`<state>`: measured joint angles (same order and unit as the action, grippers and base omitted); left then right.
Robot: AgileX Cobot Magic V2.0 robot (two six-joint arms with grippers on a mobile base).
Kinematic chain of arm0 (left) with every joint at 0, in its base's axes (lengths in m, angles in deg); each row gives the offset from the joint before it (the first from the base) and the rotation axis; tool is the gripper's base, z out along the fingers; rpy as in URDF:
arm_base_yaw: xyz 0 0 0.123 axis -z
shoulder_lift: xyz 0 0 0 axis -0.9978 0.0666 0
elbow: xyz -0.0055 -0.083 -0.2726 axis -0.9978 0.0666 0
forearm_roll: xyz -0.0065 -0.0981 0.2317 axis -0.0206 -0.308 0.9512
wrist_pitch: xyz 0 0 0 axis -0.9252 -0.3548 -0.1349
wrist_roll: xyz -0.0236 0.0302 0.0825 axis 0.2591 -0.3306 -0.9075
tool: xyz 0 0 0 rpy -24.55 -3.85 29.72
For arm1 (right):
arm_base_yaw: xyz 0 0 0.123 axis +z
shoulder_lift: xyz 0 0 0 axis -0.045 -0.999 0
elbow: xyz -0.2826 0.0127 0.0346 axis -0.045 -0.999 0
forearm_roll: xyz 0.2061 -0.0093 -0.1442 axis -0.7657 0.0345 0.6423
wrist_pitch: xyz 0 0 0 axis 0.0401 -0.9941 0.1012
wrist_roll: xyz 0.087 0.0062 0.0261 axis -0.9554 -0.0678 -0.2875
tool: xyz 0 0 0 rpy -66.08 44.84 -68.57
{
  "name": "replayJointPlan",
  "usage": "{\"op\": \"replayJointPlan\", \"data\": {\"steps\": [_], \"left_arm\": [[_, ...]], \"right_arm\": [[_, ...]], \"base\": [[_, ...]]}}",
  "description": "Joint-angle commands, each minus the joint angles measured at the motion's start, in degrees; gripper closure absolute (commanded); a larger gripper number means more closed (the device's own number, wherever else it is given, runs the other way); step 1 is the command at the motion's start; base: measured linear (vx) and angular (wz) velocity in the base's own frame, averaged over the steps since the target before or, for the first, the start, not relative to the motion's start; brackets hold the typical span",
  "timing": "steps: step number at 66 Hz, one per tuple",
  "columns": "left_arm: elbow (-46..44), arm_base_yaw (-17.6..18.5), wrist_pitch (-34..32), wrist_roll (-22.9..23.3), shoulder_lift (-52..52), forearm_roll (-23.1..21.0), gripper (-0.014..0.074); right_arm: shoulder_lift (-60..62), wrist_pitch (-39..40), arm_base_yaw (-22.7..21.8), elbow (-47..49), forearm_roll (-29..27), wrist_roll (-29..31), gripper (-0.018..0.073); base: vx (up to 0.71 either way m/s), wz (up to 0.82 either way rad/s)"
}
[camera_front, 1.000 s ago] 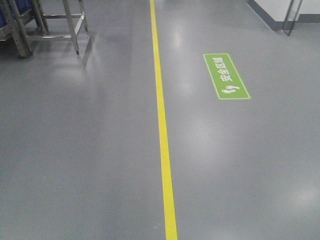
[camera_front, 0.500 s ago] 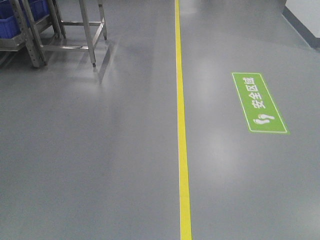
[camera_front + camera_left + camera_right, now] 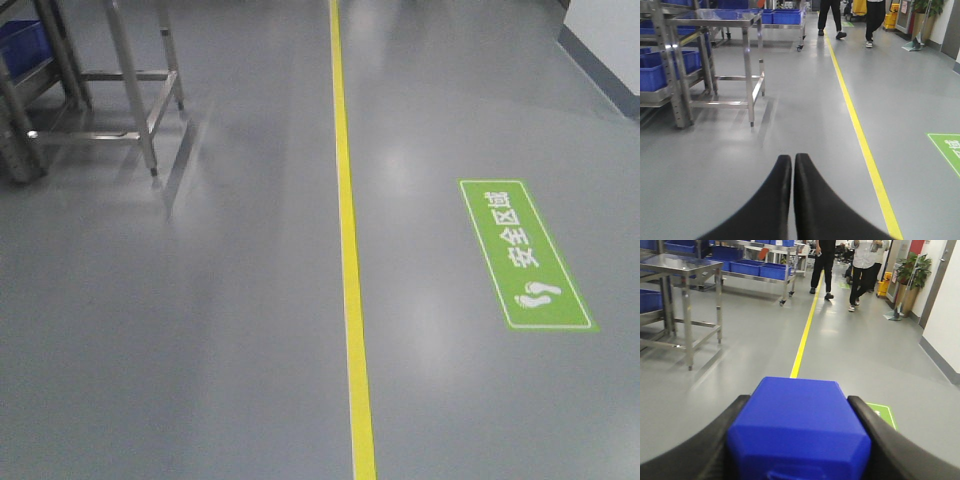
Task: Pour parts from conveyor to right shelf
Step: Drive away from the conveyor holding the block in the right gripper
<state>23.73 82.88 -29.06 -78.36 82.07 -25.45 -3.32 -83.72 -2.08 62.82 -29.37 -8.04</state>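
Against half a second ago, front view: the steel bench [image 3: 135, 75] has slid toward 9 o'clock. Less of the blue bin [image 3: 18, 40] shows at 10 o'clock. The yellow line [image 3: 347, 250] sits slightly further left. The green floor sign [image 3: 525, 255] has dropped toward 4 o'clock, nearer the camera.

The floor [image 3: 200, 330] is glossy grey with soft light reflections. The bench has bare stainless square-tube legs with crossbars. The sign is a green rectangle with white characters and footprints.

Left wrist view: at 9 o'clock we see the shelf rack [image 3: 662, 50], perforated steel uprights carrying deep-blue rectangular blue bins [image 3: 660, 72]. We cannot tell what is in them. Just right of it stands the bench with its flat steel top. At 6 o'clock is the left tool [image 3: 792, 160], its two black tapered fingers pressed together, nothing between them.

Right wrist view: the right tool [image 3: 798, 407] has curved black fingers [image 3: 735, 415] pinching the blue part [image 3: 800, 435] from both sides. The part is a smooth bright-blue plastic block with bevelled corners, filling 6 o'clock. Two people [image 3: 840, 265] walk at 12 o'clock.
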Motion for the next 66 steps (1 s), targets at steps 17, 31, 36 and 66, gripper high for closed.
{"op": "replayJointPlan", "data": {"steps": [17, 31, 36, 66], "left_arm": [[-1.10, 0.08, -4.07, 0.49, 0.77, -0.45, 0.0602], [-1.10, 0.08, -4.07, 0.49, 0.77, -0.45, 0.0602], [-1.10, 0.08, -4.07, 0.49, 0.77, -0.45, 0.0602], [-1.10, 0.08, -4.07, 0.49, 0.77, -0.45, 0.0602]], "right_arm": [[-0.73, 4.50, -0.08, 1.45, -0.48, 0.12, 0.0564], [-0.73, 4.37, -0.08, 1.45, -0.48, 0.12, 0.0564], [-0.73, 4.30, -0.08, 1.45, -0.48, 0.12, 0.0564], [-0.73, 4.30, -0.08, 1.45, -0.48, 0.12, 0.0564]], "base": [[0.73, -0.16], [0.75, -0.08], [0.76, -0.01], [0.80, 0.06]]}}
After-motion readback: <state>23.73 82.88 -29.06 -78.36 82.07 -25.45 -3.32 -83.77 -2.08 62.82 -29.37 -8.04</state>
